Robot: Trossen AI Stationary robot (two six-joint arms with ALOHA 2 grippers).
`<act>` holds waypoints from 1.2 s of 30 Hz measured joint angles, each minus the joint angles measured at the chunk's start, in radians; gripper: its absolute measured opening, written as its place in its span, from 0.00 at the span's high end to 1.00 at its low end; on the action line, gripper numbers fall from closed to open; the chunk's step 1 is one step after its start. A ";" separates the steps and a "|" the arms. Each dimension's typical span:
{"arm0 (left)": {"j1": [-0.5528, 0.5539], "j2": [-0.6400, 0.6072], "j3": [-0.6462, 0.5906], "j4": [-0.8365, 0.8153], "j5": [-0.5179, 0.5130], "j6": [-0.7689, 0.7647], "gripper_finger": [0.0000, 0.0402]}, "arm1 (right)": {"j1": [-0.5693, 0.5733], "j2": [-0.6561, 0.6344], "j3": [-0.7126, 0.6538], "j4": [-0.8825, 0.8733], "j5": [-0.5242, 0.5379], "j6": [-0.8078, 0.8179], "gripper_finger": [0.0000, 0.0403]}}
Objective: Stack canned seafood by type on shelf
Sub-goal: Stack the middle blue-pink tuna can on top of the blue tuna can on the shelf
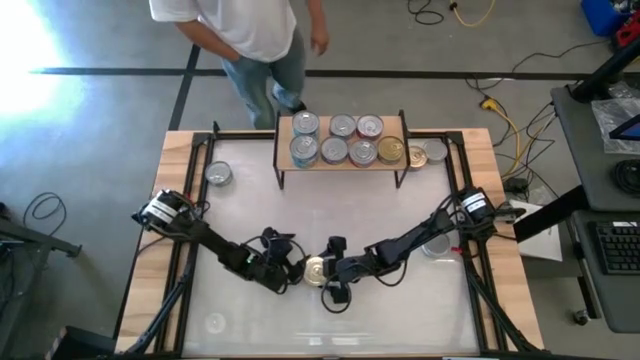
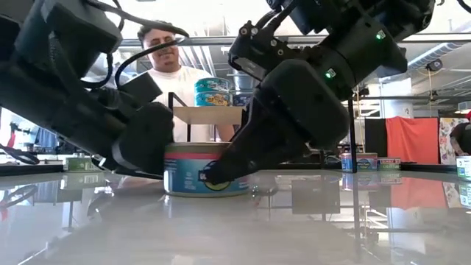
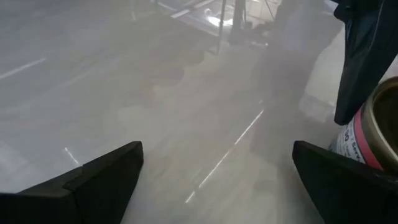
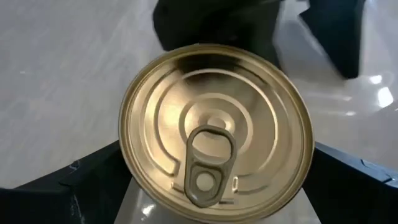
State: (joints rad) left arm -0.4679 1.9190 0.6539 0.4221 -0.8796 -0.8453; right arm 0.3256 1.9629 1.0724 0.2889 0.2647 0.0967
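Observation:
A gold-topped tin (image 1: 316, 268) with a ring pull stands upright on the white table, near its middle. My right gripper (image 4: 217, 180) is at it from the right, with a finger on either side of the tin (image 4: 214, 130). My left gripper (image 3: 217, 155) is open just left of the tin (image 3: 379, 130) and touches nothing. The shelf (image 1: 340, 163) stands at the far edge with several silver-topped tins on it, some stacked (image 2: 213, 90). In the low view the tin (image 2: 195, 173) shows between both grippers. My right gripper is wide open around the gold-topped tin, not gripping it. The fingers (image 2: 221, 173) come slanting down from the table's right. The tin stands upright with its bottom on the table.
Two tins (image 1: 425, 154) sit on the table right of the shelf, one tin (image 1: 218, 174) left of it, and another (image 1: 437, 243) under my right arm. A person (image 1: 255, 35) stands beyond the far edge. Bare table lies toward the near edge.

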 joint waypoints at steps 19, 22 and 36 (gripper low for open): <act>0.017 0.049 0.073 0.029 -0.113 0.023 0.01 | -0.006 0.007 0.000 -0.030 0.022 0.087 0.00; -0.001 0.008 0.039 0.039 -0.153 0.023 0.02 | -0.008 -0.005 0.006 -0.042 0.032 0.096 0.01; -0.075 -0.606 -0.220 0.006 -0.230 0.424 0.05 | -0.072 -0.344 0.131 -0.553 0.064 0.009 0.06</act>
State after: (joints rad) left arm -0.5424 1.3133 0.4337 0.4280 -1.1092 -0.4210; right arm 0.2536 1.6187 1.2035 -0.2641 0.3284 0.1056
